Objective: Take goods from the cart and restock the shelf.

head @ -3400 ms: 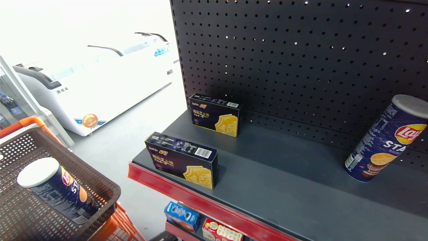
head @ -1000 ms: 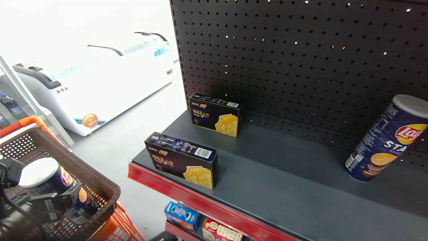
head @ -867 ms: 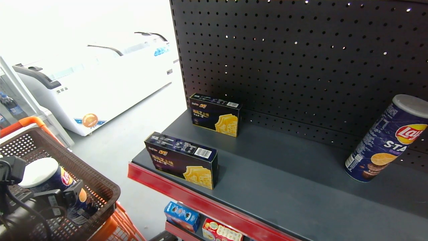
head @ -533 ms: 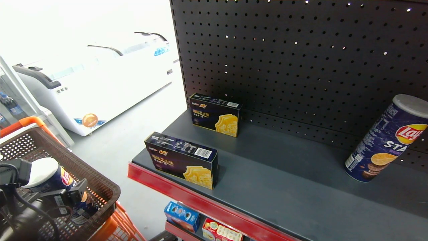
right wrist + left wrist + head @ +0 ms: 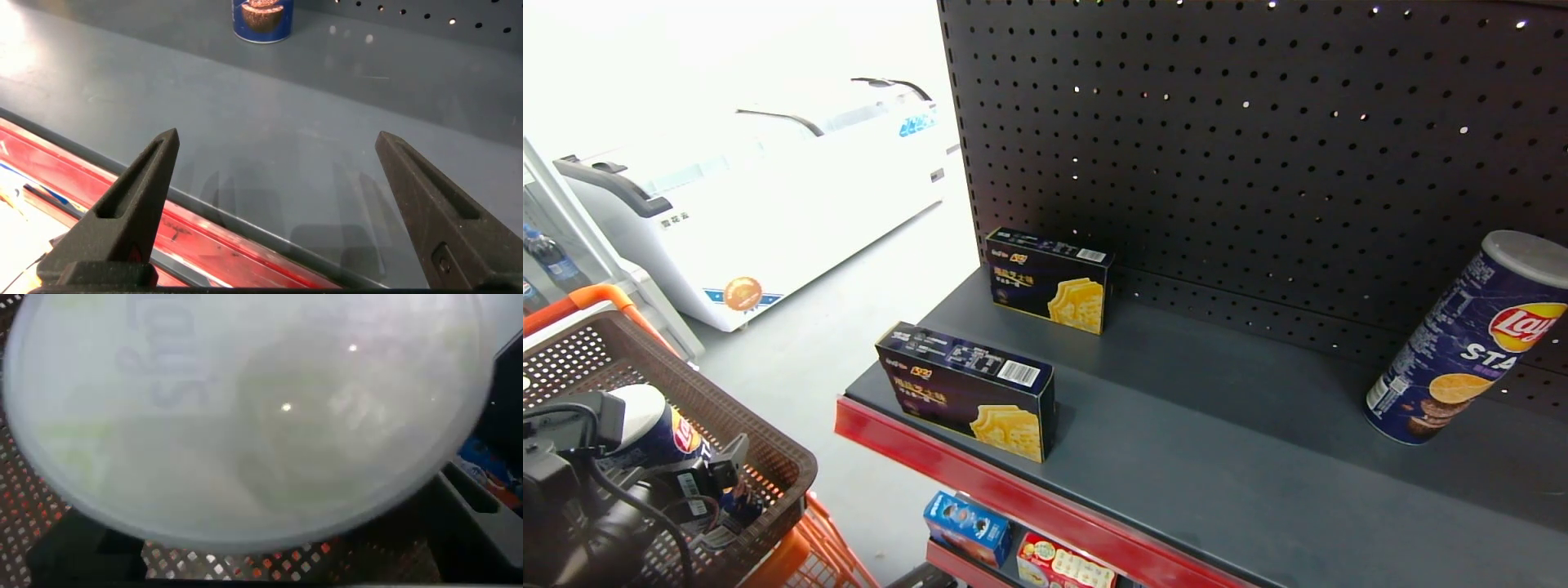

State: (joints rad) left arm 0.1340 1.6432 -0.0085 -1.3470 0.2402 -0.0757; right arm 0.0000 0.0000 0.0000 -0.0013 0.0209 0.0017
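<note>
- Head view, lower left of the frame: a blue chip can with a white lid is seen lying tilted in the brown cart basket. It has not yet been lifted out.
- The left tool is set around this can, with its jaws spread wide and one finger on either side of the body. Whether the pads touch the can cannot be told, so no firm hold is claimed. In the left wrist view the lid is seen very close, end on.
- The right tool is held wide open with nothing between its fingers. It hangs over the front part of the shelf, just above the red edge strip.
- At the right edge of the head view a second can of the same kind stands on its base on the shelf, close to the pegboard behind it.
- Two dark cracker boxes are seen left of centre, the front box at the shelf's front edge and the rear box against the pegboard.
- Restocking is judged to be partly done, since goods are already on the shelf and one can is left in the basket. The grasp, the lift, the carry and the setting down are judged to remain. A broad bare stretch of shelf between the boxes and the second can is available for it.
</note>
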